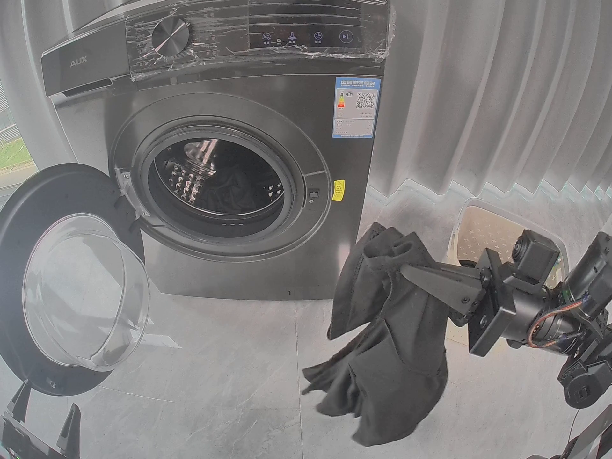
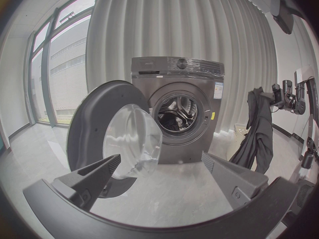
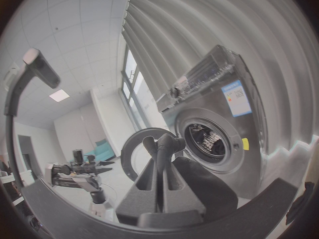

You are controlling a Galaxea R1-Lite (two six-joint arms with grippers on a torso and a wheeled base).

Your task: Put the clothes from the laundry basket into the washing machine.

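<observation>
Laundry corner: washing machine point(image 1: 255, 97), curtain point(image 1: 497, 78)

Washing machine point(image 1: 255, 97): grey front-loader, standing on the floor. Its round door point(image 1: 70, 282) is swung fully open to the robot's left. Dark fabric point(image 1: 239, 189) lies inside the drum.

Black garment point(image 1: 389, 345): pinched at its upper fold in the closed right hand point(image 1: 408, 268). It hangs limp in the air in front of the machine's lower right corner, clear of the floor.

Laundry basket point(image 1: 488, 231): pale, perforated wall, on the floor just right of the machine, partly hidden behind the arm.
</observation>
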